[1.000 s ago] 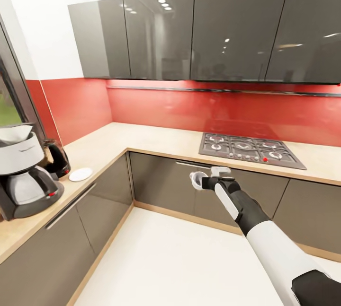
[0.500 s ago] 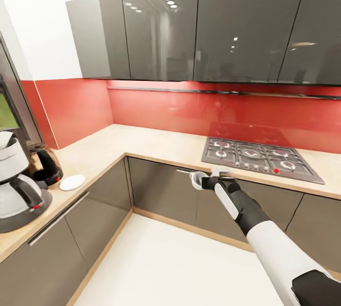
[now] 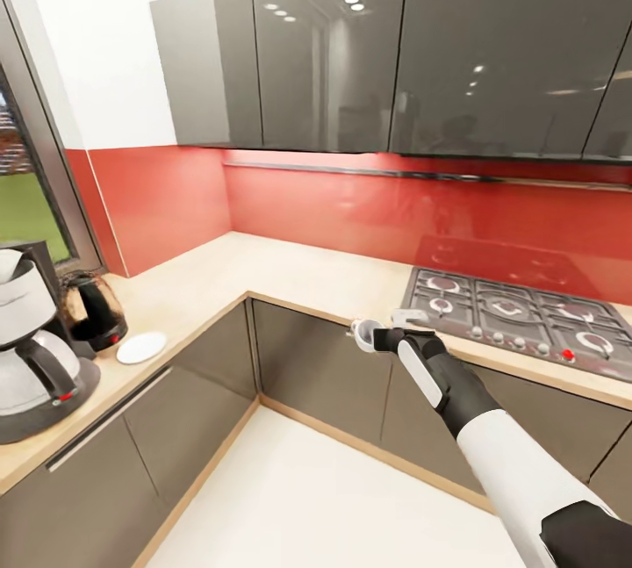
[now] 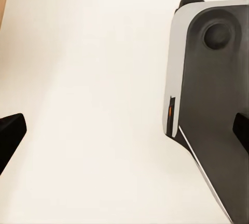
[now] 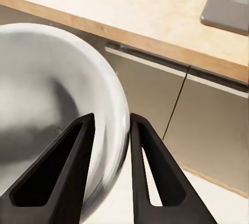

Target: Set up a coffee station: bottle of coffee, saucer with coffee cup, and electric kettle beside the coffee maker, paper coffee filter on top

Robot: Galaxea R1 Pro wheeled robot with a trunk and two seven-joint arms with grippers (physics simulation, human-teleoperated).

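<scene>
Right wrist view: the right gripper (image 5: 109,130) pinches only the coffee cup (image 5: 52,109) rim; a jolt en route to the saucer (image 3: 141,347) could tip it free. Left gripper (image 4: 124,130) hangs released.

Two black tapered fingers (image 5: 57,167) of the right gripper (image 5: 106,151) pinch the thin rim of a glossy white, round-walled coffee cup (image 5: 46,94), one finger inside the bowl and the other outside it. The cup's hollow faces the camera. Beyond it runs a pale beige stone countertop (image 5: 129,0) with a light wooden front edge, above flat grey-brown cabinet fronts (image 5: 207,125) with a narrow vertical seam between two of them. A corner of a grey metal hob (image 5: 228,0) lies on the countertop. Cream floor (image 5: 192,198) shows under the cabinets.
</scene>
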